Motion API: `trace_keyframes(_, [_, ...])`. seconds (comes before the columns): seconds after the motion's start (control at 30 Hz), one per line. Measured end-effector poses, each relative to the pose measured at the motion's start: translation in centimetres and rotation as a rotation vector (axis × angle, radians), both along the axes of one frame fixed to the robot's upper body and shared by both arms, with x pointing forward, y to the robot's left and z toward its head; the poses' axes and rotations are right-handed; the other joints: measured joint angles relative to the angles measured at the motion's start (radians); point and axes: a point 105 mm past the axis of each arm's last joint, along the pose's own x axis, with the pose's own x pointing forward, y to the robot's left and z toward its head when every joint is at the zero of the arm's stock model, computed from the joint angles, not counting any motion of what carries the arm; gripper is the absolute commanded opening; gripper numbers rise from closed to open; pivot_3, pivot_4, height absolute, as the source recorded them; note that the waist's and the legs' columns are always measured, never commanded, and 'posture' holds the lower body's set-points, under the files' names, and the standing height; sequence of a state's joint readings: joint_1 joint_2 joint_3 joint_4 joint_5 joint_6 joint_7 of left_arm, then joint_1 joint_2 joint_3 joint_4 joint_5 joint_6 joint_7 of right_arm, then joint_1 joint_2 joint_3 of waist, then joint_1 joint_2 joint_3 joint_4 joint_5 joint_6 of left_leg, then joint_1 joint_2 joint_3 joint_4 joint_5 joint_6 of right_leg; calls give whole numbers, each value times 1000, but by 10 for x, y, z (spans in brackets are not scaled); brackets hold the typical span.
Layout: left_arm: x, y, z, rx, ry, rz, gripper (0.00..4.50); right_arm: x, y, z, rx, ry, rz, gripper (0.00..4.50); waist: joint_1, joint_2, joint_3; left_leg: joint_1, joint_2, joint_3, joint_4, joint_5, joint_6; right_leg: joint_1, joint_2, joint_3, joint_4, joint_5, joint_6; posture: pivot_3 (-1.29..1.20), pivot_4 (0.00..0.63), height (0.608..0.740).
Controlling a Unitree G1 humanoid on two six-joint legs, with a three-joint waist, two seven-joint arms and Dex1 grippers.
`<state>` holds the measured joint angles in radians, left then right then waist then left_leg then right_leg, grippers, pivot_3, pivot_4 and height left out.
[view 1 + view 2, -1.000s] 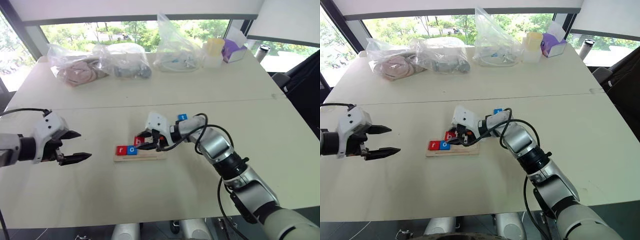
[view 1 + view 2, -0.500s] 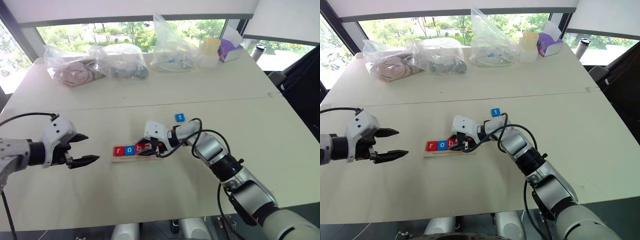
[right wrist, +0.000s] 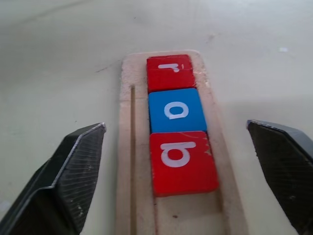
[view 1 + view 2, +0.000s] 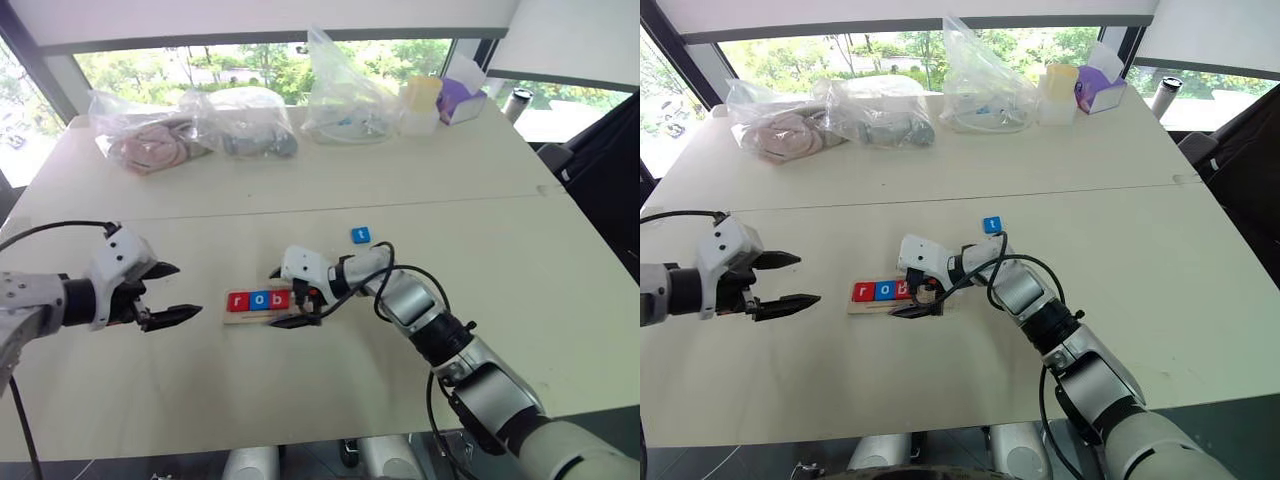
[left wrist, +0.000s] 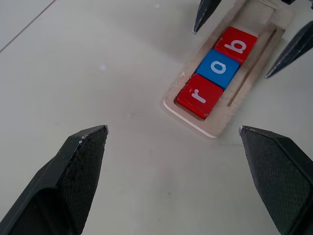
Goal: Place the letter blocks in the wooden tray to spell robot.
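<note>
The wooden tray lies on the white table in front of me. It holds three letter blocks in a row: red r, blue o and red b. My right gripper is open, one finger on each side of the tray at the b block, touching neither. A blue t block lies loose on the table behind the right arm. My left gripper hangs open and empty to the left of the tray, pointing at it.
Along the far edge of the table are clear plastic bags, a yellow-lidded container, a purple tissue box and a dark cup. A seam crosses the table behind the tray.
My right gripper lowered the red b block into the tray beside the o, then opened and let it go. The left gripper stayed open and moved a little toward the tray.
</note>
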<state>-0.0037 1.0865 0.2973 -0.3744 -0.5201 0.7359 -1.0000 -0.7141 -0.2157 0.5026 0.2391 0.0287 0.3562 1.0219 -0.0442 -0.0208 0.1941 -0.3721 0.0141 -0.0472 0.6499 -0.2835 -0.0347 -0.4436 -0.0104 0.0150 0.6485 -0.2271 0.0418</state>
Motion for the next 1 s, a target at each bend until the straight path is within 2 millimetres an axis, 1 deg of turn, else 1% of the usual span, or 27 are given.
trace_keyframes(0.13, [1,1,1,6,-8,1,4500,7,-7,6,13,-17,-43,4471,0,0,0,0,0,0,0,0,0,0,0,0,0,0,0,0,150,740])
trace_keyframes(0.23, [2,0,0,1,-9,2,4500,9,-15,21,33,-72,-66,4471,1,0,0,0,0,0,0,0,0,0,0,0,0,0,0,0,150,740])
trace_keyframes(0.33, [3,-2,0,-11,-14,-1,4500,16,-30,28,51,-87,-148,4471,3,0,0,0,0,0,0,0,0,0,-1,0,0,0,0,0,150,740])
trace_keyframes(0.37, [5,-4,2,-32,-21,-1,4500,22,-39,28,55,-78,-203,4471,4,0,0,0,-1,0,0,0,0,0,-1,0,0,0,0,0,150,740])
trace_keyframes(0.4, [6,-10,5,-80,-30,-4,4500,31,-53,31,62,-72,-288,4471,7,0,0,-1,-1,0,1,0,0,0,-1,0,0,0,0,0,150,740])
trace_keyframes(0.5, [4,-36,15,-236,-29,-51,4500,54,-98,42,77,-70,-542,4471,9,-1,0,-1,-1,0,2,0,0,1,-2,0,0,0,0,0,150,740])
trace_keyframes(0.53, [3,-44,19,-273,-29,-70,4500,57,-111,45,85,-62,-614,4471,8,-1,-1,-1,-2,0,2,0,0,1,-2,1,-1,0,1,0,150,740])
trace_keyframes(0.57, [1,-51,24,-299,-33,-89,4500,56,-121,45,94,-41,-680,4471,8,-2,-1,-1,-2,0,1,0,0,1,-2,1,-1,0,1,0,150,740])
trace_keyframes(0.6, [0,-57,27,-315,-34,-105,4500,51,-126,41,99,-11,-729,4471,7,-2,-1,-1,-1,-1,1,0,0,1,-1,1,-1,0,1,0,150,740])
trace_keyframes(0.67, [-1,-66,30,-327,-42,-124,4500,37,-129,27,86,69,-799,4471,0,-2,-1,0,-1,-1,-1,0,0,1,-1,1,0,0,1,0,150,740])
trace_keyframes(0.73, [-1,-72,29,-324,-41,-130,4500,22,-124,14,78,148,-848,4471,-5,-1,-1,1,0,-1,-1,0,0,0,1,2,1,0,0,0,150,740])
trace_keyframes(0.77, [0,-74,28,-323,-36,-130,4500,17,-121,12,78,166,-857,4471,-6,-1,-1,1,0,-1,-1,0,0,0,1,2,2,0,0,0,150,740])
trace_keyframes(0.9, [3,-78,23,-317,-18,-133,4500,7,-109,22,111,152,-882,4471,0,-1,-1,2,0,-2,1,1,-1,1,2,1,2,0,0,0,150,740])
trace_keyframes(0.97, [5,-79,21,-320,-11,-131,4500,6,-107,20,107,160,-892,4471,0,-1,-1,2,0,-2,2,1,-1,2,2,1,1,-1,0,0,150,740])
trace_keyframes(1.0, [8,-79,20,-311,-14,-133,4500,6,-107,15,102,166,-910,4471,2,-1,-1,1,-1,-2,2,1,-1,2,2,1,1,-2,-2,0,150,740])
